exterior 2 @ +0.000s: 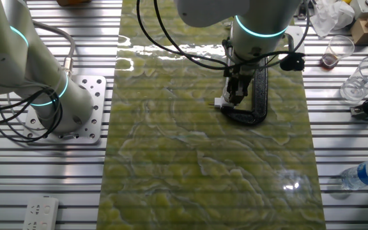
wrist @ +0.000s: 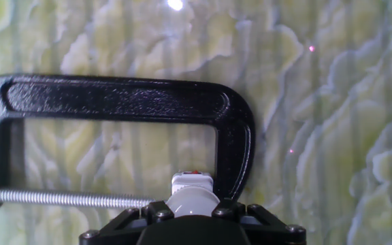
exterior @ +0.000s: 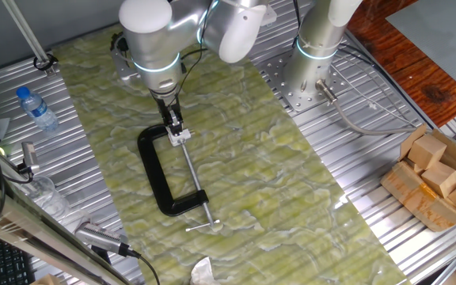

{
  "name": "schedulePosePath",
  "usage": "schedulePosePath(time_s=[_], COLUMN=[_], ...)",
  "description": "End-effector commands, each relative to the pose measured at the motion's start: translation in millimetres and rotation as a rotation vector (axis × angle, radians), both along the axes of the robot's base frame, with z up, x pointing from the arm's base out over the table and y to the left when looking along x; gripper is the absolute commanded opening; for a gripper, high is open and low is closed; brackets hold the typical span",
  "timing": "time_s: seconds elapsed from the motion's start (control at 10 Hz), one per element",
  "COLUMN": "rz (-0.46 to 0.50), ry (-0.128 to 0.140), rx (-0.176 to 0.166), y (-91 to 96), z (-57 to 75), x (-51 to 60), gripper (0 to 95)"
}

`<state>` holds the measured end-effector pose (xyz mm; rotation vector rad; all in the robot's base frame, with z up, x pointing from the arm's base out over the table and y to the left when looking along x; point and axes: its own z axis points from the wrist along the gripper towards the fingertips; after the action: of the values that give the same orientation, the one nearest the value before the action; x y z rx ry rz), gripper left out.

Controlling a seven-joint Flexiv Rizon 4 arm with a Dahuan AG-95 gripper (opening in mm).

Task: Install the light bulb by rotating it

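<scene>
Green marbled desk (exterior: 291, 182); tool (wrist: 192, 212) looks clamped on the light bulb beside the black C-clamp (wrist: 121, 102), bottom center.

The green mat (exterior: 236, 158) is seen from high up by 1 fixed view, and from the opposite side, it seems, by the other fixed view; the black C-clamp (exterior: 165, 178) is shared by both. The clamp is shown very close in the hand view, aimed down along the fingers.

In the upper right, the gripper (exterior 2: 235, 97) hangs over the black C-clamp (exterior 2: 255, 102) on the green mat (exterior 2: 190, 160)
</scene>
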<state>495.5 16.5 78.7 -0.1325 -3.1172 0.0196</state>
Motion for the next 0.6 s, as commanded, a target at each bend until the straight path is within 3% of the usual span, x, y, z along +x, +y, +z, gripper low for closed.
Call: schedulePosePath(time_s=[0.1,0.3,0.4,0.6], rz=[0.026,0.037,0.041,0.046], ry=[-0.001,-0.001,-0.002,-0.001], rx=[-0.001,0.0,0.0,0.002], y=[0.4,0.5,0.5,0.5], z=[-0.4,0.1,0.1,0.1], x=[-0.3,-0.3,-0.3,-0.3], gripper=[38.0,38.0,57.0,57.0])
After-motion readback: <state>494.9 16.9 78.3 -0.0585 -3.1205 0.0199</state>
